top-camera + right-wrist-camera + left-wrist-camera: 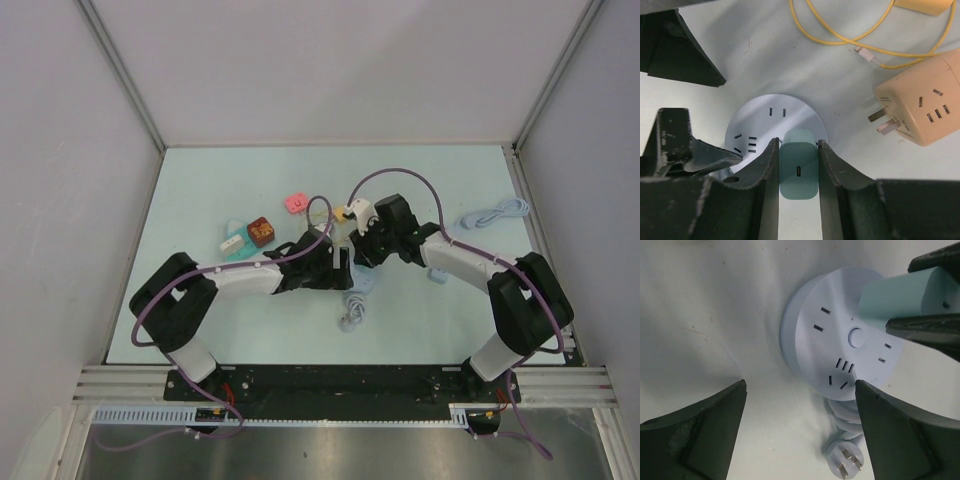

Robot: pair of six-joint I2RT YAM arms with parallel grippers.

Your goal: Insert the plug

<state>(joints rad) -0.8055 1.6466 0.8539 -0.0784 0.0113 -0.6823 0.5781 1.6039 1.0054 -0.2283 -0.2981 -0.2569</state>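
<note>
Right end effector (798, 145) closed on the mint-green plug (798, 172), held between its fingers at the face of the round white socket hub (760, 117) directly beneath; left end effector (800, 386) wide open, gripping nothing, that hub on the table (700, 300) just ahead of its fingertips.

Left gripper (800, 390) spread wide, right gripper (798, 146) clamped on plug (799, 175)

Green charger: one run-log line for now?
right pincer: shut on green charger | charger: at round socket hub | left pincer: open, near hub
</note>
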